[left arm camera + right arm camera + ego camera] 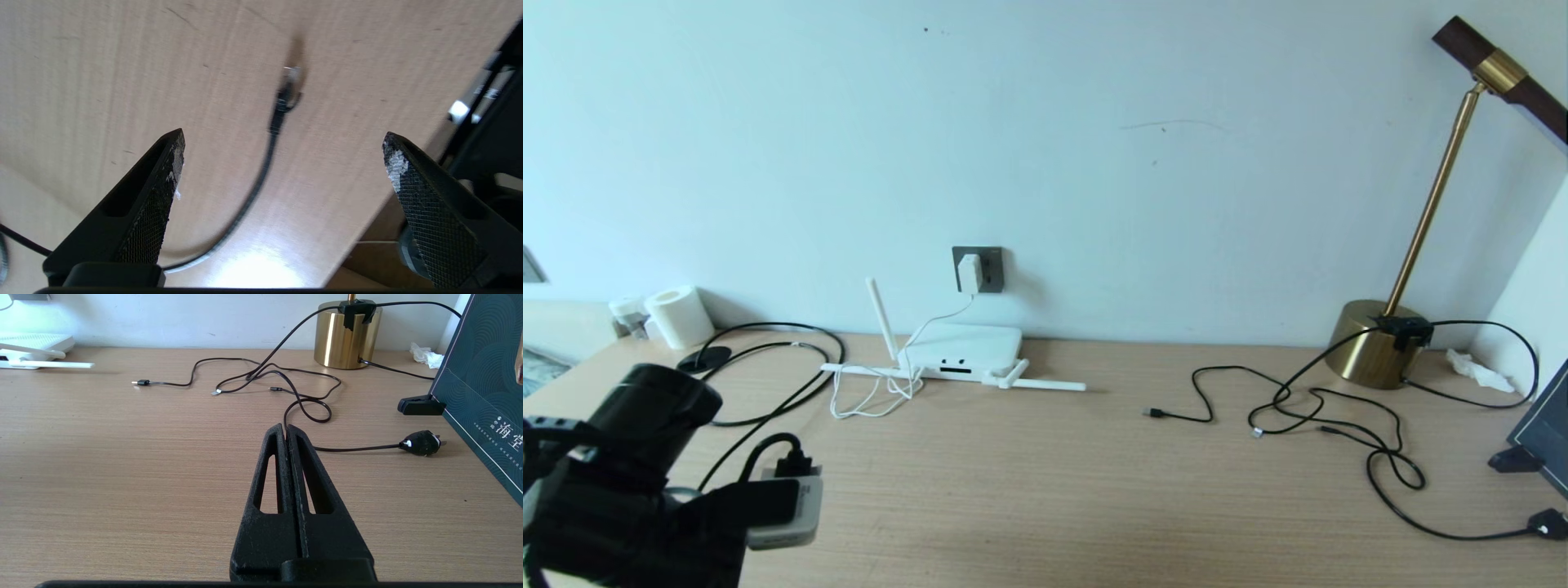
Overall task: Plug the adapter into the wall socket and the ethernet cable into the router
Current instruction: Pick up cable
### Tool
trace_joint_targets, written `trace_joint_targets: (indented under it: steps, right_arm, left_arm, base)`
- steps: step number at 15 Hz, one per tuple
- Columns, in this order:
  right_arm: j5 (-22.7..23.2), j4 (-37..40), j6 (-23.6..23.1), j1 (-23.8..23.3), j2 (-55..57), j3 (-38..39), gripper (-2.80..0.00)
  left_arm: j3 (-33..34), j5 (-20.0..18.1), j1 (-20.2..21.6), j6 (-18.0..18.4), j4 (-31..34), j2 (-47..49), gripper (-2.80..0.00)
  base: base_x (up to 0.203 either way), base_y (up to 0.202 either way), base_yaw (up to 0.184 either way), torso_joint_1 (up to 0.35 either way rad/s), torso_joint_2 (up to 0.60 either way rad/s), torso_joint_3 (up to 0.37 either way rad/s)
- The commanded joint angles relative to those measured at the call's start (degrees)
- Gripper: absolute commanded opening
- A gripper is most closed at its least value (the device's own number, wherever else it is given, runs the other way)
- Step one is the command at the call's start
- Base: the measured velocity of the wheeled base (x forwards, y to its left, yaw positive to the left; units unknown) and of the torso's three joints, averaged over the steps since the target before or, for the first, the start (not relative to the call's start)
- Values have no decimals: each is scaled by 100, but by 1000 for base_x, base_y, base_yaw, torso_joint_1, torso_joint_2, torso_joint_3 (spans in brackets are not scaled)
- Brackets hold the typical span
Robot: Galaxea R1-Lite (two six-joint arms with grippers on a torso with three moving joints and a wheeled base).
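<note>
The white adapter (969,272) sits plugged into the dark grey wall socket (990,269), and its thin white cord runs down to the router (964,347) lying flat on the table below. The thick black ethernet cable (776,325) loops at the left and disappears behind my left arm. In the left wrist view its clear clip plug (291,77) lies loose on the wood. My left gripper (284,136) hangs open above that cable near the table's front-left edge, touching nothing. My right gripper (286,426) is shut and empty, low over the table and out of the head view.
Thin black USB-tipped cables (1307,400) tangle at the right, near a brass lamp base (1372,351) and a black mains plug (1547,523). A dark board (1543,433) leans at the far right. A paper roll (680,316) stands at the back left.
</note>
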Motion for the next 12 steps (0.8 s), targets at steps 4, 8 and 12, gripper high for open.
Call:
trace_joint_targets:
  steps: [4,8,12]
  right_arm:
    - [-2,-5,4,4,0,62,-280]
    - [-2,-5,4,-3,0,62,-280]
    - [-2,-5,4,-5,0,62,-280]
  left_arm:
    - [-202,-379,542,1706,84,373,0]
    - [-403,-412,533,2723,805,456,0]
    - [-482,-413,485,2713,755,849,0]
  base:
    - [0,0,0,0,0,0]
    - [0,0,0,0,0,0]
    - [0,0,0,0,0,0]
